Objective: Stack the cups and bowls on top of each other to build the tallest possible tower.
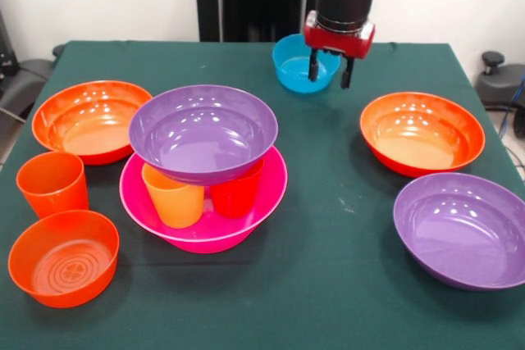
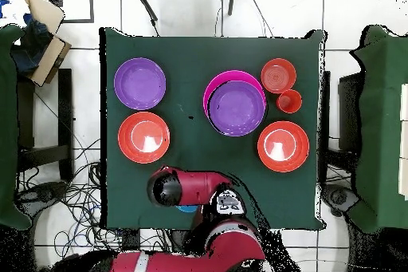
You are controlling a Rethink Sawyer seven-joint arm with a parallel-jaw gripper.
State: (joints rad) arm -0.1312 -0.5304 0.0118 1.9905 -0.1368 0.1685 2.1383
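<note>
The tower (image 1: 205, 202) stands a little left of the worktop's middle in the front view: a big pink bowl (image 1: 197, 231) holds 2 upright cups, a yellow-orange one (image 1: 174, 196) and a red one (image 1: 236, 193), and a purple bowl (image 1: 203, 131) rests on their rims, tilted slightly. To its left lie a wide orange bowl (image 1: 90, 119), an orange cup (image 1: 52, 184) and a small orange bowl (image 1: 64, 256), the cup just beside both. On the right sit the second wide orange bowl (image 1: 422, 131) and, nearer the camera, the second purple bowl (image 1: 463, 229). At the far edge the small blue bowl (image 1: 297, 63) stands alone, with the gripper (image 1: 330, 71) hanging over its right side, its 2 fingers parted and empty. The green worktop (image 1: 328, 284) carries everything.
</note>
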